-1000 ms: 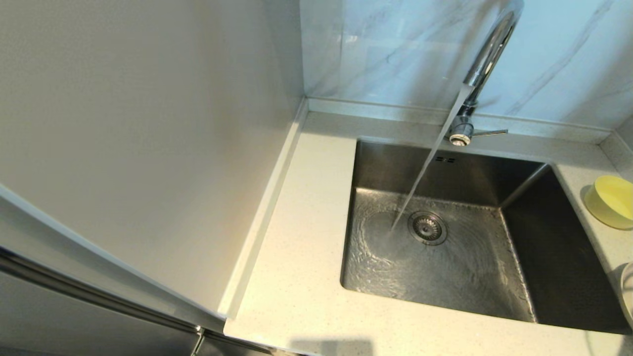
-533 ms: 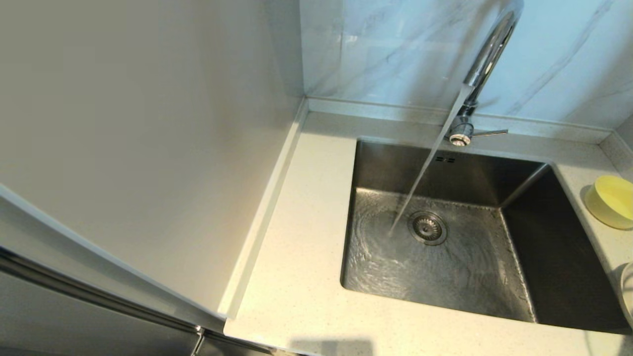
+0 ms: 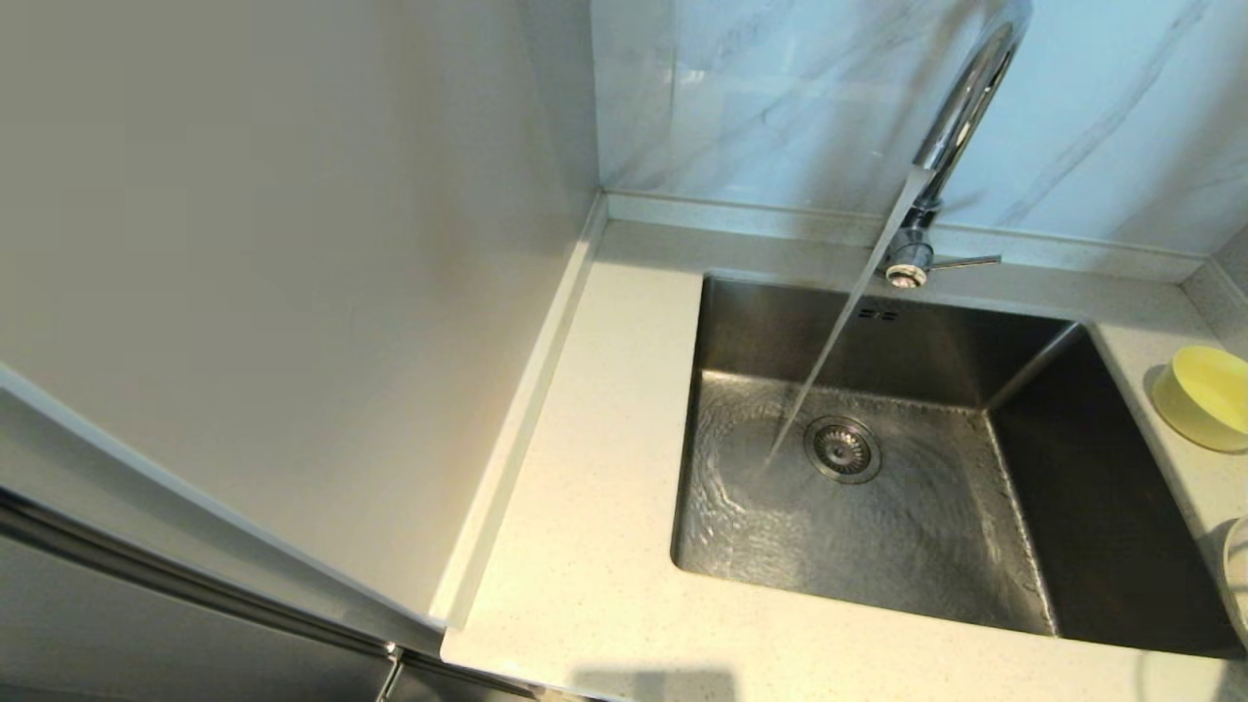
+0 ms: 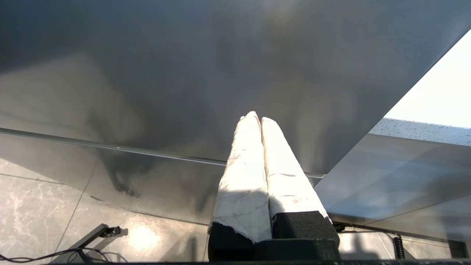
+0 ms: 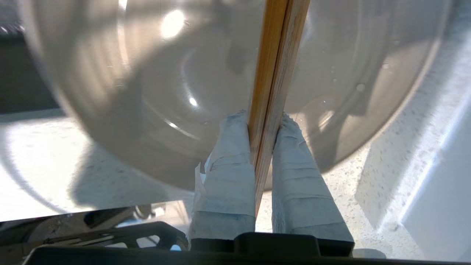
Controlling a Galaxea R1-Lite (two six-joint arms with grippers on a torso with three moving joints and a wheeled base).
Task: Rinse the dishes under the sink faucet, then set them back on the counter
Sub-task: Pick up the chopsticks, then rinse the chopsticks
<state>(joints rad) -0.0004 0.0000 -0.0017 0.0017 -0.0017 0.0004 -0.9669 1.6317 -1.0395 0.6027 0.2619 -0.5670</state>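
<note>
Right gripper (image 5: 263, 123), tape-wrapped fingers (image 5: 228, 162) pinching the pair of wooden chopsticks (image 5: 274, 73) held side by side, positioned over the cream-white plate (image 5: 147, 92) that lies on the speckled counter (image 5: 368, 176); left gripper (image 4: 259, 119), fingers pressed together and holding nothing, parked low beside a grey cabinet panel (image 4: 184, 73). Sink (image 3: 1072, 468), steel, set into the counter, with water from the chrome faucet (image 3: 960, 107) striking the basin floor just beside the drain strainer (image 3: 841, 448). Yellow bowl (image 3: 1204, 398), on the counter to the right of the sink, near the back corner.
</note>
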